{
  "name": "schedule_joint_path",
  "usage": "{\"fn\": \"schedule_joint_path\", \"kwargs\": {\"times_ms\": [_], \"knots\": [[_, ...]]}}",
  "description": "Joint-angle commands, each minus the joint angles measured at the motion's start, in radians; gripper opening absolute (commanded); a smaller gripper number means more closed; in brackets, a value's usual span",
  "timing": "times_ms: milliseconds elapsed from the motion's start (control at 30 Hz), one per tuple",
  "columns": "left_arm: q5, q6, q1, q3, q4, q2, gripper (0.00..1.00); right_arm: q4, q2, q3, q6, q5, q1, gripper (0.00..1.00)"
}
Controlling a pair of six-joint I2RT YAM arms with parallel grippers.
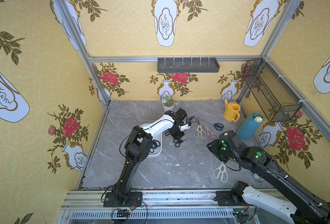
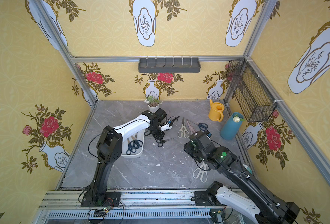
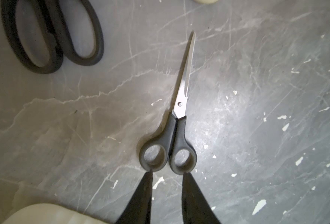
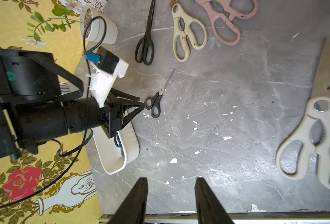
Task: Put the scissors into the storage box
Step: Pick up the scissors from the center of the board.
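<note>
A small black-handled pair of scissors [image 3: 176,135] lies flat on the grey marble table [image 3: 257,116], its blades shut. My left gripper [image 3: 168,173] is open, and its fingertips [image 3: 149,174] sit right at the ends of the two handle loops; nothing is between them. In both top views the same pair [image 1: 179,142] [image 2: 163,142] lies just right of the white storage box [image 2: 133,155], which holds navy-handled scissors [image 2: 134,145]. My right gripper [image 4: 172,179] hangs open and empty over the table, beside cream shears [image 4: 313,139].
Cream shears [image 1: 199,131], a pink pair [image 1: 208,132], a blue-handled pair [image 1: 217,126] and a long black pair [image 1: 191,118] lie at the back right. Large black handles [image 3: 51,35] lie near the left gripper. A plant pot [image 1: 168,104], yellow watering can [image 1: 232,111] and blue vase [image 1: 249,126] stand nearby.
</note>
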Motion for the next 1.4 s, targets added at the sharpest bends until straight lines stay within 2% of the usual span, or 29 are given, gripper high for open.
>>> {"fn": "schedule_joint_path", "kwargs": {"times_ms": [0,567,867,933,1200,1367], "knots": [[0.002,0.016,-0.004,0.012,-0.013,0.037,0.3,0.009,-0.017,-0.01,-0.013,0.02,0.0,0.46],[-0.022,0.067,-0.007,0.004,-0.025,0.101,0.36,0.011,-0.034,-0.061,0.002,0.008,0.0,0.5],[-0.05,0.093,-0.023,-0.065,-0.018,0.1,0.43,-0.007,-0.051,-0.072,0.019,0.025,0.001,0.51],[-0.057,0.094,-0.028,-0.089,-0.003,0.093,0.4,-0.007,-0.052,-0.075,0.022,0.028,-0.001,0.51],[-0.09,0.094,-0.033,-0.103,0.019,0.098,0.19,-0.017,-0.043,-0.069,0.028,0.058,-0.001,0.51],[-0.069,0.065,-0.039,-0.073,-0.014,0.053,0.17,-0.041,-0.044,-0.059,0.041,0.095,-0.001,0.51]]}}
